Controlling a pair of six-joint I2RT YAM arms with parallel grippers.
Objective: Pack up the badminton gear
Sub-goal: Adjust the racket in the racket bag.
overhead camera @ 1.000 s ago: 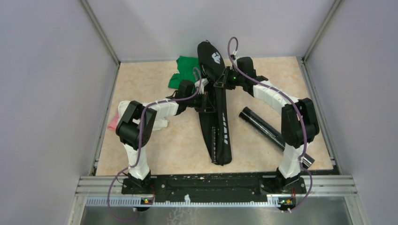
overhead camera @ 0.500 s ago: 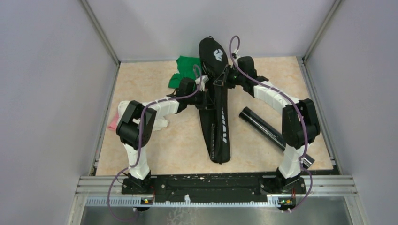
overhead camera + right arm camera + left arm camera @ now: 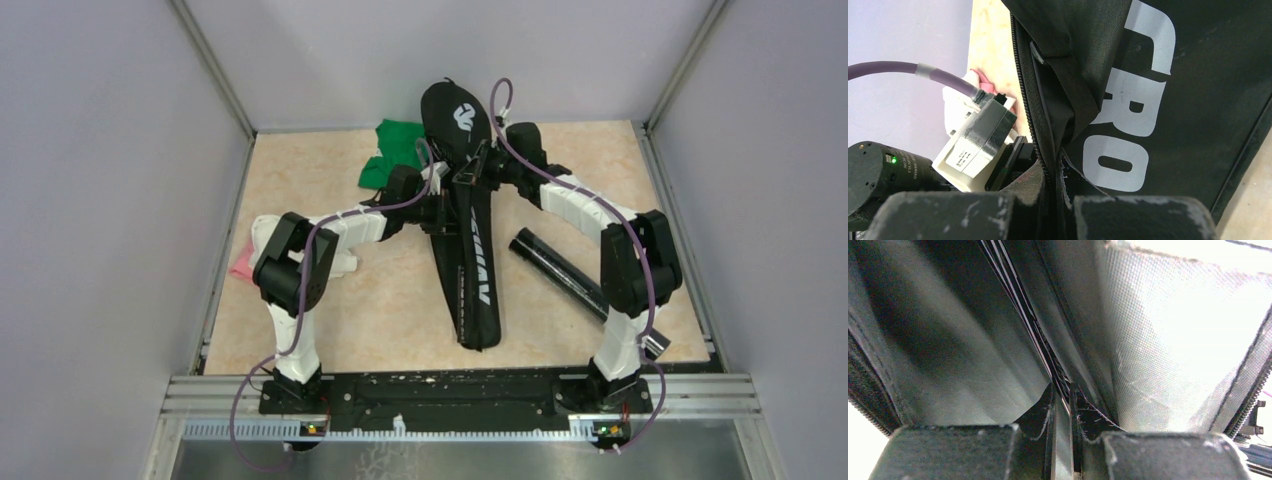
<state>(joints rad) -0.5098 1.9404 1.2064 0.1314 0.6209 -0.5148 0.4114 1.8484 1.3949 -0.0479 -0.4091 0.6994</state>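
Black racket bag (image 3: 470, 255) mid-table, wide end raised at far side. I see right gripper (image 3: 1053, 167) clamped tight on its zippered edge. Left gripper (image 3: 1062, 392) narrow, pinching thin layer, probably bag edge; view dim. Black tube (image 3: 558, 270) lies right of bag.

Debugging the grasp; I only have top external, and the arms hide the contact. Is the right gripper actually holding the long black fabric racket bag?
Observer: Yes, the right gripper is shut on the black fabric racket bag, at its edge beside the white lettering.
Operator: Left?
Observer: The left gripper pinches a thin fold of it too; pale woven lining fills its camera.
Operator: Zip?
Observer: A bare, unjoined row of zip teeth runs up from the right fingers.
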